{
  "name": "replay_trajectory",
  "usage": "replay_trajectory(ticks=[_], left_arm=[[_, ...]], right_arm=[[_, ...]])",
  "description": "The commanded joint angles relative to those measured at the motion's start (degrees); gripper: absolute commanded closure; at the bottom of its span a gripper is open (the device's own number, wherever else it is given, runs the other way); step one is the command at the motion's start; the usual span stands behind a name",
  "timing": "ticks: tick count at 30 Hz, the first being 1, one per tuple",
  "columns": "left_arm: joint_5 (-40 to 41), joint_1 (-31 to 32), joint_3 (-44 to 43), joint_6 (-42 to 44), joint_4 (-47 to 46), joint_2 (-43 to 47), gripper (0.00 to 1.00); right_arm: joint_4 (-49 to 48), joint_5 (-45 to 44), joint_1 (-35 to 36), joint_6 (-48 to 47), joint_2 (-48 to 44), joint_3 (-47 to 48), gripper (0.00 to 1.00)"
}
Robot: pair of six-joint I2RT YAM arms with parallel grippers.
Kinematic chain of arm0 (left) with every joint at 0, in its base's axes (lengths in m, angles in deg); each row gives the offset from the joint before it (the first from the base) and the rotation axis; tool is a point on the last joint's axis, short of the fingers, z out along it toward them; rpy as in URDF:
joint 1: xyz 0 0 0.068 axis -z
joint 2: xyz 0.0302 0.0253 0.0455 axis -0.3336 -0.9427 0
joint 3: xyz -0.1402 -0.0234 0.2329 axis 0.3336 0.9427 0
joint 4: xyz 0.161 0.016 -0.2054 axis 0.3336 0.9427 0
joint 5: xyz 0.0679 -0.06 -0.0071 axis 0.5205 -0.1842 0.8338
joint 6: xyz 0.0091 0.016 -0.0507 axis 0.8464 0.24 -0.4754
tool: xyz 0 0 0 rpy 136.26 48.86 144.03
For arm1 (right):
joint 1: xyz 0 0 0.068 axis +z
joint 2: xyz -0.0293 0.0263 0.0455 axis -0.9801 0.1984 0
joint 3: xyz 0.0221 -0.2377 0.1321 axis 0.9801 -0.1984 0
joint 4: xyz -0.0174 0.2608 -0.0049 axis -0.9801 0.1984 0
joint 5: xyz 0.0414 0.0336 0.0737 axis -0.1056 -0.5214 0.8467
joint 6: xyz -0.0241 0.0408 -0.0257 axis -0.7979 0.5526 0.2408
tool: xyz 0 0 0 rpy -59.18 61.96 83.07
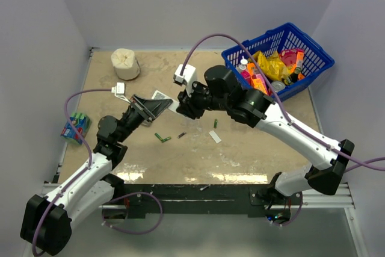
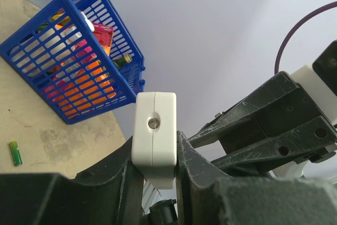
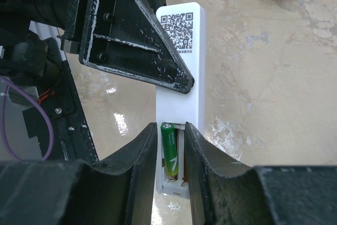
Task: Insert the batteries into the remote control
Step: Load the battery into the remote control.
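The left hand (image 2: 156, 148) clamps the white remote control (image 3: 181, 51) and holds it above the desk (image 1: 240, 154), with its battery bay open toward the right hand (image 3: 171, 130). One green battery (image 3: 169, 154) lies in the bay between the right hand's fingers (image 3: 142, 167); I cannot tell whether they grip it or merely flank it. The slot beside it holds a dark brown battery, mostly hidden by a finger. More loose batteries (image 1: 162, 138) lie on the desk below, near a small white piece (image 1: 215, 137), probably the back cover. Loading seems nearly done: the cover is left.
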Motion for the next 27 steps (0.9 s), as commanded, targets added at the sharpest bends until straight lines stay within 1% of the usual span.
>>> replay_trajectory(ticks=[1, 13, 16, 20, 23, 27], left_arm=[[-0.7, -0.2, -3.0, -0.1, -3.6, 0.6, 1.0], [-0.4, -0.2, -3.4, -0.1, -3.9, 0.6, 1.0], [-0.4, -0.2, -3.5, -0.1, -3.9, 0.6, 1.0], [0.1, -0.2, -3.5, -0.3, -4.3, 0.7, 1.0], [0.5, -0.2, -3.5, -0.9, -5.2, 0.7, 1.0], [0.8, -0.2, -3.7, -1.5, -6.9, 0.3, 1.0]], right_arm=[[-1.7, 0.7, -0.4, -0.6, -0.8, -0.1, 0.7], [-1.5, 2.1, -0.6, -1.0, -0.2, -1.5, 0.72], [-1.5, 2.1, -0.5, -1.1, -0.2, -2.2, 0.75], [-1.5, 2.2, -0.6, -1.2, -0.4, -3.1, 0.84], [-2.1, 2.2, -0.6, -1.5, -0.9, -4.7, 0.87], [-3.7, 2.6, -0.8, -1.3, -1.8, -7.3, 0.89]])
